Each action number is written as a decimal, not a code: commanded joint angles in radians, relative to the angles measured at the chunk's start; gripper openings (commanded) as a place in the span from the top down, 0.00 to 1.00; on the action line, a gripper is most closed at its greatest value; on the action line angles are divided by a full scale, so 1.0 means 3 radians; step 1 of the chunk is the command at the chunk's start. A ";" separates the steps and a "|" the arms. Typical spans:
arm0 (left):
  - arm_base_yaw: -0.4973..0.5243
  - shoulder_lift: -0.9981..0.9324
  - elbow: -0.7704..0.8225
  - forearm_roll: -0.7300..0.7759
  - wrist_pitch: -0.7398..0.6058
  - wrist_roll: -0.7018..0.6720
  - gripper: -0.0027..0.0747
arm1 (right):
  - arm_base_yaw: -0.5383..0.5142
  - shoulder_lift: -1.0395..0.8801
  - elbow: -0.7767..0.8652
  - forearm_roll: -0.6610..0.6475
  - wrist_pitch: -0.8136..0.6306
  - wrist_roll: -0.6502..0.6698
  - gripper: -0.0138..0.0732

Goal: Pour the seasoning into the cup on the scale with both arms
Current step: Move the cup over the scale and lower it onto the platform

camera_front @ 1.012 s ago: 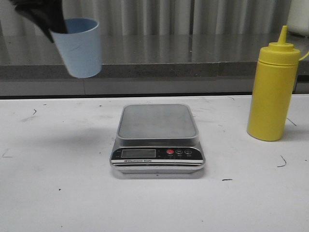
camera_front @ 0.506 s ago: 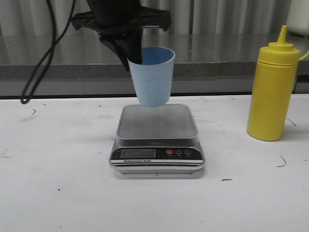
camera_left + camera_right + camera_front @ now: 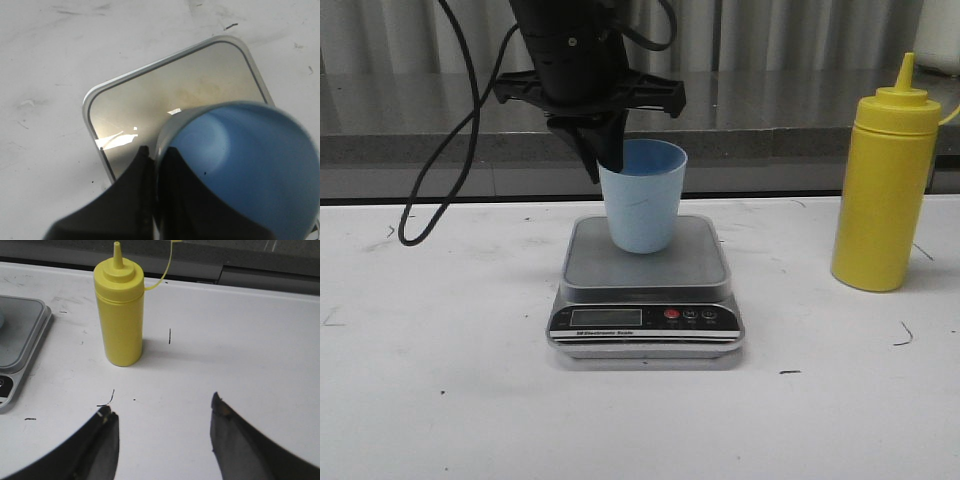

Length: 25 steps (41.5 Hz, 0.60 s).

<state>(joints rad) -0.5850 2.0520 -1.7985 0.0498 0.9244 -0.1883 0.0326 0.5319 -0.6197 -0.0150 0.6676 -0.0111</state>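
Change: your left gripper (image 3: 611, 160) has lowered the cup (image 3: 642, 196) onto the scale (image 3: 646, 286) | clamped on its rim | right gripper (image 3: 162, 432) open, empty | next: release, fetch the seasoning (image 3: 886, 186).

A white table (image 3: 440, 400), scuffed with small dark marks, is filling the lower half of the front view. A grey ledge (image 3: 790, 115) is running across the upper frame behind it, reflecting light. Vertical pale corrugated panelling (image 3: 790, 35) is seen along the top edge.
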 commanded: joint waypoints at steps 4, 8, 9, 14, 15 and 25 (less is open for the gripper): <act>-0.0020 -0.0185 -0.0112 0.0013 -0.0099 -0.0037 0.93 | -0.0002 0.0030 -0.0082 -0.0036 -0.0236 -0.0036 0.34; -0.0020 -0.0185 -0.0112 0.0013 -0.0097 -0.0021 0.78 | -0.0002 0.0030 -0.0082 -0.0036 -0.0236 -0.0036 0.34; -0.0020 -0.0185 -0.0112 0.0013 -0.0097 -0.0021 0.75 | -0.0002 0.0030 -0.0082 -0.0036 -0.0236 -0.0036 0.34; -0.0020 -0.0185 -0.0112 0.0013 -0.0097 -0.0021 0.55 | -0.0002 0.0030 -0.0082 -0.0036 -0.0236 -0.0036 0.34; -0.0020 -0.0185 -0.0112 0.0013 -0.0097 -0.0021 0.51 | -0.0002 0.0030 -0.0082 -0.0036 -0.0236 -0.0036 0.34; -0.0020 -0.0287 -0.0112 0.0013 -0.0079 -0.0021 0.45 | -0.0002 0.0030 -0.0082 -0.0036 -0.0236 -0.0036 0.34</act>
<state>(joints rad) -0.5850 2.0500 -1.7985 0.0498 0.9283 -0.1883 0.0326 0.5319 -0.6197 -0.0150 0.6676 -0.0111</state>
